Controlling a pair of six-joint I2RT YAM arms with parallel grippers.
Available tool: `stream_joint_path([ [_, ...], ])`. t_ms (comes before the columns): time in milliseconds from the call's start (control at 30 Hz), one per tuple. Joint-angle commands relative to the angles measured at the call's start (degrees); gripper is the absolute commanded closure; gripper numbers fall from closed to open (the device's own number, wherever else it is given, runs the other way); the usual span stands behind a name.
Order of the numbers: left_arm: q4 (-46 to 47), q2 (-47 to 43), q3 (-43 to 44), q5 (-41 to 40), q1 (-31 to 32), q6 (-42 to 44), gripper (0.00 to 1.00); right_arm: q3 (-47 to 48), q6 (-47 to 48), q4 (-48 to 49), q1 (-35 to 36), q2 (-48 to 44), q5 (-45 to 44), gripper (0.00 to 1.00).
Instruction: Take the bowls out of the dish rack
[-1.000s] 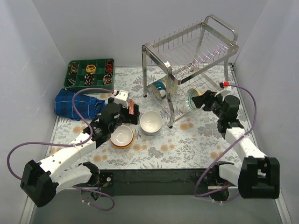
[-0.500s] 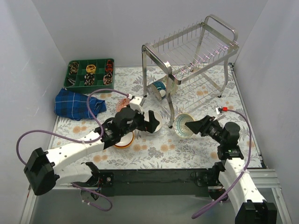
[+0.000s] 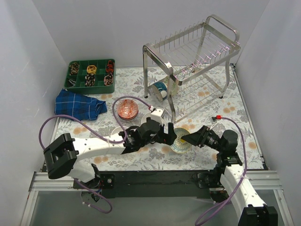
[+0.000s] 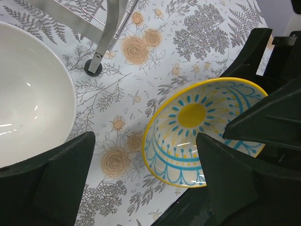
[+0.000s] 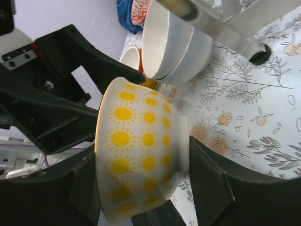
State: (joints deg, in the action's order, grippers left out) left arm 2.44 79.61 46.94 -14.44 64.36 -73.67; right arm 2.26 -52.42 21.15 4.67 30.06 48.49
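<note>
My right gripper (image 3: pixel 189 139) is shut on a bowl (image 3: pixel 180 141) with yellow suns outside (image 5: pixel 141 150) and a yellow and teal pattern inside (image 4: pixel 197 127). It holds the bowl on its side, low over the mat in front of the dish rack (image 3: pixel 193 52), opening facing my left gripper (image 3: pixel 170 134). My left gripper (image 4: pixel 146 141) is open, its fingers either side of the bowl's rim. A teal bowl (image 3: pixel 160 88) stands in the rack's lower tier. A red patterned bowl (image 3: pixel 127 108), a white bowl (image 4: pixel 28 103) and an orange-rimmed bowl (image 3: pixel 117 132) sit on the mat.
A green compartment tray (image 3: pixel 91 73) stands at the back left, with a blue plaid cloth (image 3: pixel 77 104) in front of it. A rack leg (image 4: pixel 106 37) stands just beyond the white bowl. Grey walls enclose the table on three sides.
My right gripper has drawn the sun bowl out of the rack's lower tier toward the front. My left gripper swung right to face the sun bowl.
</note>
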Motion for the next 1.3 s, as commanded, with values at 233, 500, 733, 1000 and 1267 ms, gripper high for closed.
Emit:
stream_joint_path([
  [233, 2.7, 3.7, 2.2, -1.8, 2.9, -2.6, 0.60, -0.6, -3.6, 11.1, 1.9, 0.9, 7.3, 0.86],
  [500, -2.1, -1.1, -0.1, -3.5, 3.1, -2.6, 1.00, -1.9, -1.2, 10.9, 2.0, 2.1, 5.8, 0.60],
  [733, -13.7, -6.0, -2.8, -4.9, 3.1, -5.2, 1.00, -1.9, 4.2, 8.7, 2.0, 4.2, 1.0, 0.20],
  [1000, -23.2, -9.6, -6.7, -6.2, 2.9, -9.0, 1.00, 1.6, 12.4, 1.8, 1.9, 6.7, -5.0, 0.14],
  [1267, -26.3, -7.2, -8.8, -5.9, 1.0, -10.6, 1.00, 3.4, 15.0, -0.4, 2.0, 7.2, -7.1, 0.14],
])
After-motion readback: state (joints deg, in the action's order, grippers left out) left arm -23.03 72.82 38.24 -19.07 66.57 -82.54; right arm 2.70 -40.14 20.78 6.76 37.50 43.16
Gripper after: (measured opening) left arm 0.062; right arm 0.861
